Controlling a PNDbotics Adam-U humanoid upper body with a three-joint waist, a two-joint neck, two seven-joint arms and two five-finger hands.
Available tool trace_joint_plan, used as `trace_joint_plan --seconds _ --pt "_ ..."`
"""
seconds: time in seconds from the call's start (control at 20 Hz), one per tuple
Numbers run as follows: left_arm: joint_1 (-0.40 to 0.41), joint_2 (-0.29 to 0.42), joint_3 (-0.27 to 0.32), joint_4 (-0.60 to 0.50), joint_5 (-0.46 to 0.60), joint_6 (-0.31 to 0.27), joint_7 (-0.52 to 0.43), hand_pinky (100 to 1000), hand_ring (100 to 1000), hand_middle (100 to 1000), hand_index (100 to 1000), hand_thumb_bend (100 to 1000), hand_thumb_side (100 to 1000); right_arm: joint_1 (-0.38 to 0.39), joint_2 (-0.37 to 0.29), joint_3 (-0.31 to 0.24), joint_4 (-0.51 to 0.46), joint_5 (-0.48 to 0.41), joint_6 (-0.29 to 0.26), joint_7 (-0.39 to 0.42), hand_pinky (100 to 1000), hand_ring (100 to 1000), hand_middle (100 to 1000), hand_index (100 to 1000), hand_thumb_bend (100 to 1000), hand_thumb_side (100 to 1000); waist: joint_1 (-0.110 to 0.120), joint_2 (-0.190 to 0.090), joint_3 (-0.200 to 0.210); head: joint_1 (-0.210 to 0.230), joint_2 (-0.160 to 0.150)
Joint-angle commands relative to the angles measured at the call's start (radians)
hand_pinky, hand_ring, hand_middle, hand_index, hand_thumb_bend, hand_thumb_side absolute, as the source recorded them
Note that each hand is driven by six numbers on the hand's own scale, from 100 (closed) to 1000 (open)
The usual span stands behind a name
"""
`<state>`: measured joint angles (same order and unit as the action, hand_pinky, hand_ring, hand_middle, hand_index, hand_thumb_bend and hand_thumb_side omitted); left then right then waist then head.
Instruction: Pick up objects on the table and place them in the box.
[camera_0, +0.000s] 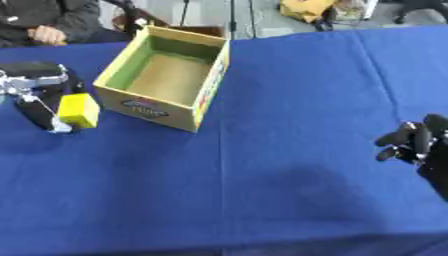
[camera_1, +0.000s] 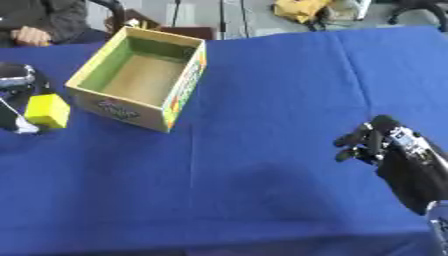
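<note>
The left hand (camera_0: 39, 102) has its fingers closed round a small yellow block (camera_0: 79, 110), pinching it at the fingertips; a pale fingertip shows just below the block, and the black and silver wrist runs up and away from the grip toward the left edge. The block sits just to the left of the open cardboard box with a green inner wall and printed sides (camera_0: 204, 76), close to its near left corner but apart from it and outside its rim, and whether the block has lifted clear of the blue tablecloth (camera_0: 262, 175) or rests on it cannot be told. Well to the right of the box, near the right edge, the right hand (camera_1: 381, 142) hangs with its dark fingers curled inward and nothing between them, so it looks idle. The box's brown floor is bare in both views, which suggests that nothing has been delivered yet. No other loose object shows on the cloth around the box, so, judging from this, the yellow block is the piece in hand, and carrying it over the rim and letting it go inside is what remains.
</note>
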<state>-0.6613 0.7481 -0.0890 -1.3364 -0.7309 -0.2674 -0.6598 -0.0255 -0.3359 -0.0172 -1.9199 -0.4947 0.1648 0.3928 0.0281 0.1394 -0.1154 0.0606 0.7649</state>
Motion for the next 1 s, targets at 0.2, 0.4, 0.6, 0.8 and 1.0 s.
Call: trace_joint_plan --seconds 0.2,0.4,0.6,0.8,1.0 --pt "-0.087 0.025 0.023 -0.039 -0.073 0.033 0.055 380 408 394 565 367 100 -0.003 -0.021 0.003 -0.008 -0.006 -0.002 0.006 575 657 480 382 100 583 -0.003 -0.018 -0.01 0.008 0.005" --pt "-0.161 -0.055 0.003 0.069 -0.215 0.033 0.139 403 427 411 582 376 100 -0.012 -0.022 0.011 -0.008 -0.01 0.001 0.012 574 657 480 383 100 583 0.0 -0.016 -0.041 0.022 0.005" --pt "-0.203 -0.136 0.015 0.195 -0.348 0.042 0.248 433 444 422 595 379 100 -0.021 -0.021 0.017 -0.008 -0.009 0.006 0.019 575 657 480 383 100 582 0.004 -0.009 -0.074 0.038 0.005" --pt "-0.227 -0.202 0.04 0.322 -0.443 0.064 0.389 497 477 452 634 372 100 -0.034 -0.021 0.026 -0.009 -0.008 0.011 0.028 575 657 480 383 100 582 0.01 0.0 -0.104 0.055 0.005" --pt "-0.23 -0.238 0.039 0.388 -0.508 0.07 0.49 589 538 507 698 371 100 -0.04 -0.019 0.03 -0.008 -0.005 0.014 0.034 575 657 480 383 100 582 0.013 0.006 -0.123 0.06 0.005"
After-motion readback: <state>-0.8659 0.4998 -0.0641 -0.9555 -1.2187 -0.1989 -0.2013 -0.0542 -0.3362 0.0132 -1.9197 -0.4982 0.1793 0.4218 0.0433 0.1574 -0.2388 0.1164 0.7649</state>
